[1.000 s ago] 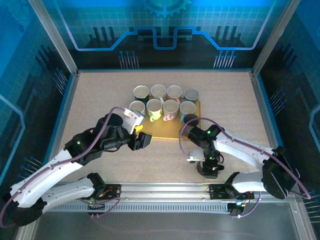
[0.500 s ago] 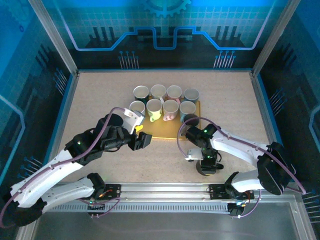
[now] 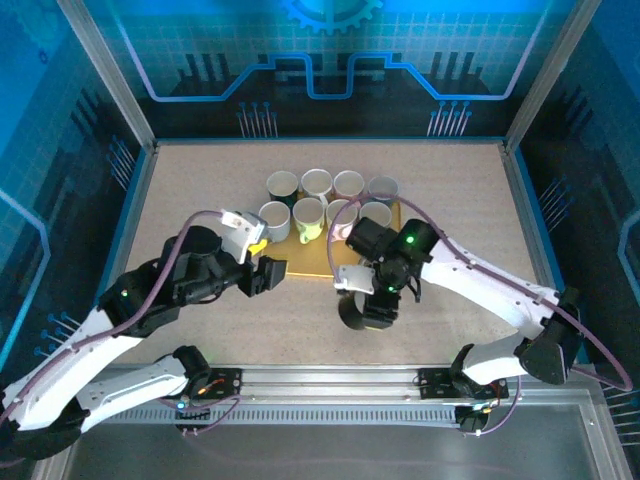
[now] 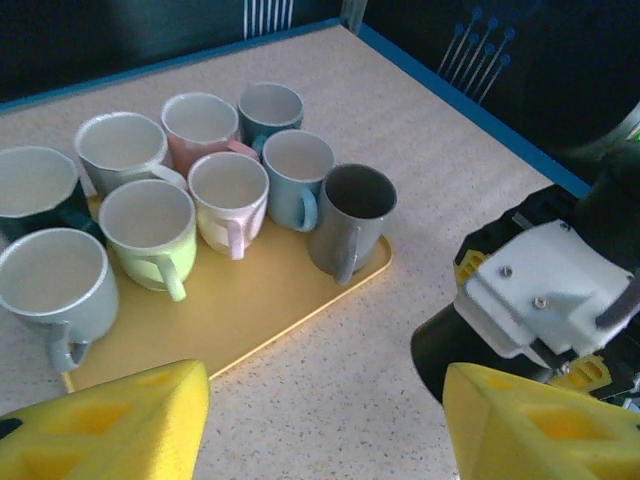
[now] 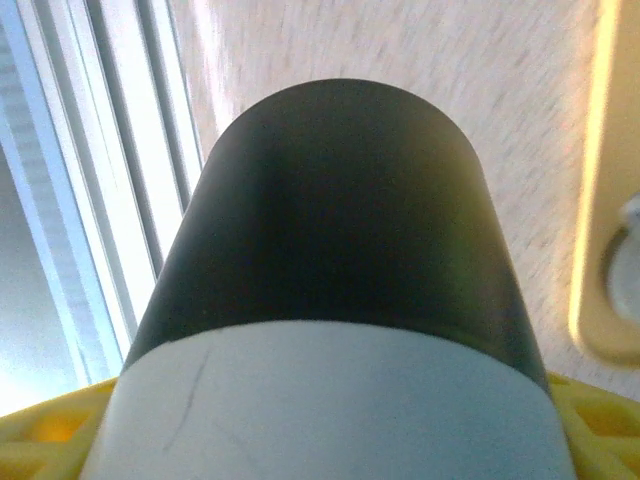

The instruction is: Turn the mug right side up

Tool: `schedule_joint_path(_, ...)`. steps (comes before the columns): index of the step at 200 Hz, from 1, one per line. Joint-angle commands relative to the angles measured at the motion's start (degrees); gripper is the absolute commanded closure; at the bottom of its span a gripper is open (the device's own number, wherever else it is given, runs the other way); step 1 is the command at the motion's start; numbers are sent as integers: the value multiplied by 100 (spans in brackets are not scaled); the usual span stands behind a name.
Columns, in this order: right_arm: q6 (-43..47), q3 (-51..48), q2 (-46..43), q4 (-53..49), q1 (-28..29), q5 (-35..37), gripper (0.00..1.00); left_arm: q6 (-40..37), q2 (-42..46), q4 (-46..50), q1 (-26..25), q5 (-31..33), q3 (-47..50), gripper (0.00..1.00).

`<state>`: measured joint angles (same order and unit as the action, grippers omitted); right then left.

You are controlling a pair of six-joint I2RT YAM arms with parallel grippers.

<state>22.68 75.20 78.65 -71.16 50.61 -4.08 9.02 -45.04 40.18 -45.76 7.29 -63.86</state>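
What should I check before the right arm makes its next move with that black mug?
1. Right pincer shut on the black mug: ok.
2. Black mug right side up: cannot tell.
3. Left pincer open and apart from the black mug: ok.
4. Nine other mugs upright on the yellow tray: ok.
5. Bare table beside the tray for setting down: ok.

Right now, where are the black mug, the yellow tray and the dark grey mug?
black mug (image 5: 340,220): right wrist view, side wall.
yellow tray (image 4: 262,300): left wrist view, bare floor.
dark grey mug (image 4: 325,240): left wrist view, outer wall.
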Motion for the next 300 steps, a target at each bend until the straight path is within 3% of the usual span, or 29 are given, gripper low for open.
schedule_joint_path(1, -1380, 222, -506, 1501, -254, -942, 100, -6, 94, 470, 131, 248, -201, 36)
schedule_joint_path(35, -3843, -694, -1429, 4256, -1261, -2022, 100, 286, 85, 509, 425, 31, 30, 33)
schedule_joint_path(54, -4785, -1046, -1699, 5199, -1682, -2521, 100, 593, -10, 384, 646, -423, 158, 33)
schedule_joint_path(83, -5911, -1375, -1877, 6160, -2277, -3456, 100, 1282, -126, -443, 817, -1911, 448, 25)
schedule_joint_path(103, -7049, -1936, -2091, 7656, -2670, -4027, 100, 1905, -175, -1467, 824, -2776, 772, 15)
schedule_joint_path(120, -7739, -2289, -2215, 8701, -2817, -4148, 100, 2389, -386, -2249, 826, -3401, 929, 12)
schedule_joint_path(218, -9993, -3406, -2241, 12079, -3032, -4421, 100, 3521, -1105, -4588, 895, -4194, 1316, 20)
schedule_joint_path(271, -10258, -3711, -2204, 12678, -2979, -4502, 100, 3661, -1403, -4931, 903, -4377, 1200, 36)
schedule_joint_path(300, -10129, -3806, -2214, 12579, -2870, -4648, 100, 3640, -1592, -4997, 902, -4534, 1199, 52)
